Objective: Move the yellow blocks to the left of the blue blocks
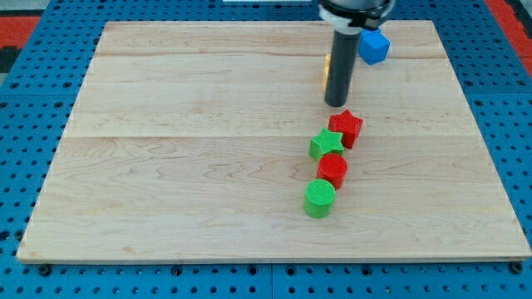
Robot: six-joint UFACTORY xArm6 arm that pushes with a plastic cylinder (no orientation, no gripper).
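Tip: my tip [336, 104] on the wooden board [183, 166], just far of the red star block [347, 127] | Jaws: none, plain rod | Yellow block [326, 70]: mostly hidden behind the rod, shape unclear, left of the blue cube [374, 46] | Near: green star block [325, 144], red cylinder [332, 170], green cylinder [319, 198] in a touching chain.

Dark rod upright, coming down from the view's top, my tip [336, 105] on the board
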